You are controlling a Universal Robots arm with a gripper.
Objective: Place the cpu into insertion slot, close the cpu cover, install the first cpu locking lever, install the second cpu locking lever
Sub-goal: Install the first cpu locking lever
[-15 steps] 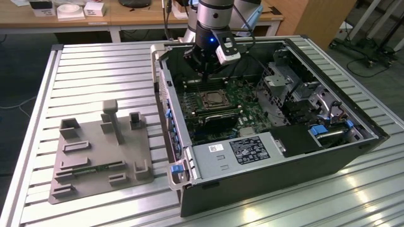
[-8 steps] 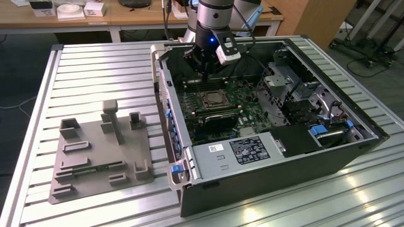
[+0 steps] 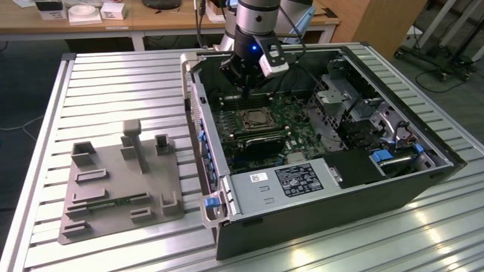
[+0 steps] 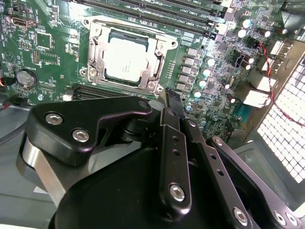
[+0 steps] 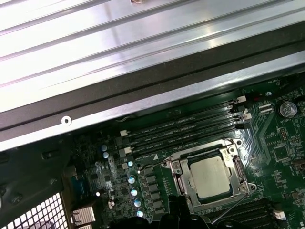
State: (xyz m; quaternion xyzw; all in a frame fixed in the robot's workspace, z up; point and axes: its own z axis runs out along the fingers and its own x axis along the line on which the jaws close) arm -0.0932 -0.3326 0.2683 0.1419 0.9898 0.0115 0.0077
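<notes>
The cpu [image 4: 127,59], a silvery square chip, lies flat in the insertion slot [image 4: 164,45] on the green board inside the open computer case [image 3: 318,215]. The cpu cover [image 4: 96,47], a metal frame, lies down around the chip, whose top shows through its window. In the first wrist view the cpu [image 5: 210,177] and the cpu cover [image 5: 182,177] show again, and a thin wire lever [image 5: 229,204] slants away from one corner of the slot. My gripper [image 4: 170,102] hangs above the board just beside the slot; in the exterior view the gripper [image 3: 243,76] sits over the case's far side, behind the cpu [image 3: 255,119].
Long black memory slots [image 4: 157,12] flank the socket. A grey power supply box [image 3: 291,181] fills the case's near end, and a metal drive cage [image 3: 340,96] stands at the exterior view's right. A grey fixture plate [image 3: 121,181] lies on the slatted table at the left.
</notes>
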